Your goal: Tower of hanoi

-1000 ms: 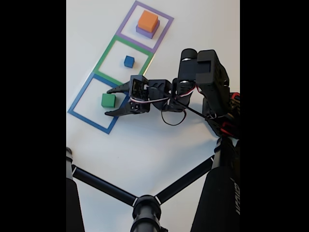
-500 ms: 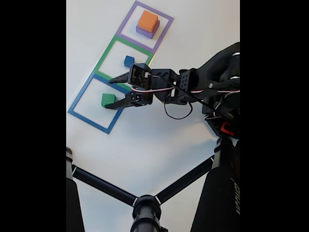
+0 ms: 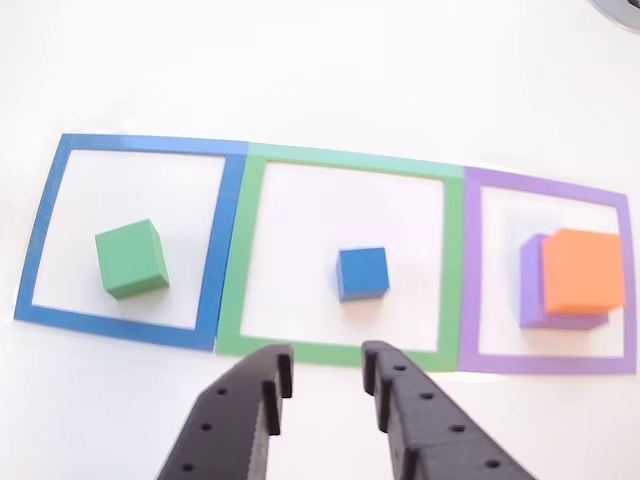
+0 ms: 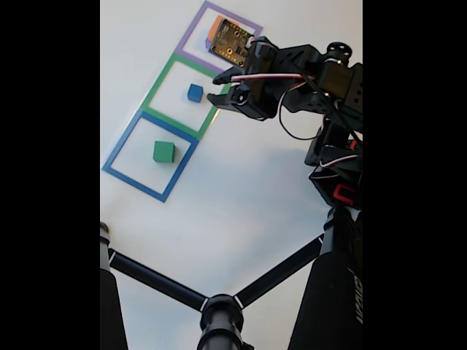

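A plain white table (image 3: 330,70) carries three taped squares in a row. In the other view the green block (image 3: 132,259) sits alone in the blue outline (image 3: 222,240), the blue cube (image 3: 362,273) in the green outline (image 3: 452,260), and the orange block (image 3: 585,270) rests on the purple block (image 3: 533,285) in the purple outline (image 3: 470,270). The gripper (image 3: 325,380) hovers spread and empty at the green outline's near edge.

In the fixed view the gripper (image 4: 222,91) hangs beside the blue cube (image 4: 195,92), the green block (image 4: 163,152) well apart. The cube looks light, rigid and smooth; pinch two opposite flat faces squarely.

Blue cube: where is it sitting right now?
The blue cube sits alone inside the middle green outline in the other view, between the green block on the left and the orange-on-purple stack on the right.
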Motion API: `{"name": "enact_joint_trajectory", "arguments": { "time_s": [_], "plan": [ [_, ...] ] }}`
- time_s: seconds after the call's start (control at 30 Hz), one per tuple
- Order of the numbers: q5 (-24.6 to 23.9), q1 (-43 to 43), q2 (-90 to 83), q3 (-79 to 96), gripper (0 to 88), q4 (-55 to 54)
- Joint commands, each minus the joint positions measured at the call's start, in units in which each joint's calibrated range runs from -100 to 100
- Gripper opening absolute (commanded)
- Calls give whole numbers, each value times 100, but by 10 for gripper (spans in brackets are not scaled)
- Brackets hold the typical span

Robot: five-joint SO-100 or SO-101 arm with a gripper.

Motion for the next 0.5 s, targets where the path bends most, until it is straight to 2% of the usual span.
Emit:
{"name": "enact_joint_trajectory", "arguments": {
  "time_s": [0.0, 0.2, 0.47],
  "plan": [
    [18, 562, -106, -2123, 26, 2218],
    [18, 820, -66, -3596, 32, 3603],
    [18, 983, -42, -3442, 53, 3651]
  ]
}}
